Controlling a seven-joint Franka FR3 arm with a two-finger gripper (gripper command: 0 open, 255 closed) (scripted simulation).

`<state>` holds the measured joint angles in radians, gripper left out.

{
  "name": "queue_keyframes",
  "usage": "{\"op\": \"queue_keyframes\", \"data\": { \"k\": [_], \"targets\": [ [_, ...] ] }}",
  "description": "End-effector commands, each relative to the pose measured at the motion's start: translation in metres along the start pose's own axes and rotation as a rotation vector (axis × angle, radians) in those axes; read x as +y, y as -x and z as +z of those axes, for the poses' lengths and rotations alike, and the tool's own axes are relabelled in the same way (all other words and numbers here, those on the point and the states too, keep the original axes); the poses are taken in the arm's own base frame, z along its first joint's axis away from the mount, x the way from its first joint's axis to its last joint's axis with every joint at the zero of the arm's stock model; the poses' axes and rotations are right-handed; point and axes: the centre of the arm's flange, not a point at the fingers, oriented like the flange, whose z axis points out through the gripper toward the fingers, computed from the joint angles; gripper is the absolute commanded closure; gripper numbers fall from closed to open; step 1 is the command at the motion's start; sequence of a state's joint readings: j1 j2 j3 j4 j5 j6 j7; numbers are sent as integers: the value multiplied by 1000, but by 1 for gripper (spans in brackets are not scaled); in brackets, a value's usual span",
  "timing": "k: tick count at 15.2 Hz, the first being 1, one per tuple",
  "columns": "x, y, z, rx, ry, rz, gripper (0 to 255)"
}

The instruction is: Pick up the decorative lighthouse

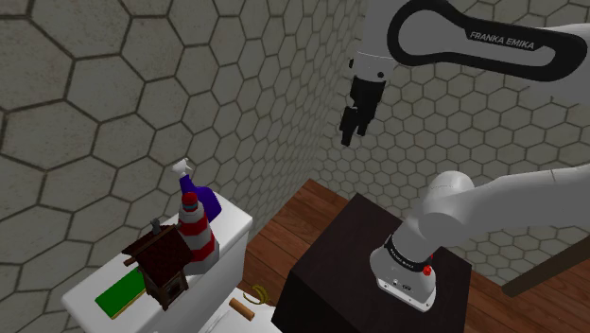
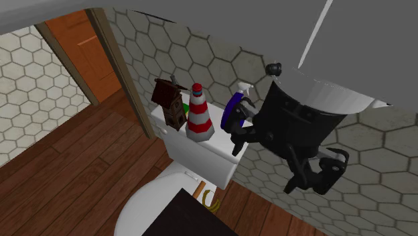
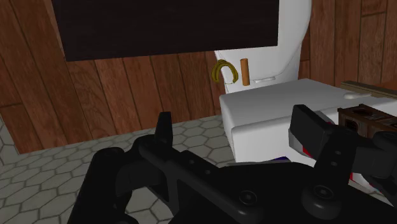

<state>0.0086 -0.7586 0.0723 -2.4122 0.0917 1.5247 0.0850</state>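
The lighthouse (image 1: 197, 233), a cone with red and white stripes and a red and blue top, stands upright on the white toilet tank (image 1: 232, 225). In the second exterior view the lighthouse (image 2: 198, 112) sits between a brown birdhouse (image 2: 169, 100) and a blue spray bottle (image 2: 234, 112). My black gripper (image 1: 352, 128) hangs high in the air, well above the tank and off toward the shoulder view's right. It is open with nothing between its fingers (image 3: 164, 131). In the wrist view the gripper (image 3: 238, 130) looks down at the tank (image 3: 273, 105).
The birdhouse (image 1: 161, 266) and a flat green item (image 1: 121, 295) share the tank lid with the spray bottle (image 1: 204, 196). A banana (image 1: 257, 294) and a small wooden cylinder (image 1: 243, 309) lie below the tank. The black stand (image 1: 350, 255) sits on the wood floor, and hexagon-tiled walls close the corner.
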Motion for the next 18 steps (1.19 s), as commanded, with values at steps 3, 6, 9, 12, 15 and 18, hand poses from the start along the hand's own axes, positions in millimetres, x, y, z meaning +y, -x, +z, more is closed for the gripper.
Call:
{"op": "queue_keyframes", "data": {
  "k": [3,6,9,12,15,18],
  "targets": [
    [-19,-11,10,11,-7,3,0],
    [-49,-29,25,28,-16,7,0],
    [-78,-47,39,45,-26,11,0],
    [-108,-65,53,62,-36,15,0],
    [-137,-83,66,79,-46,19,0],
    [-167,-102,78,96,-55,23,0]
  ]
}}
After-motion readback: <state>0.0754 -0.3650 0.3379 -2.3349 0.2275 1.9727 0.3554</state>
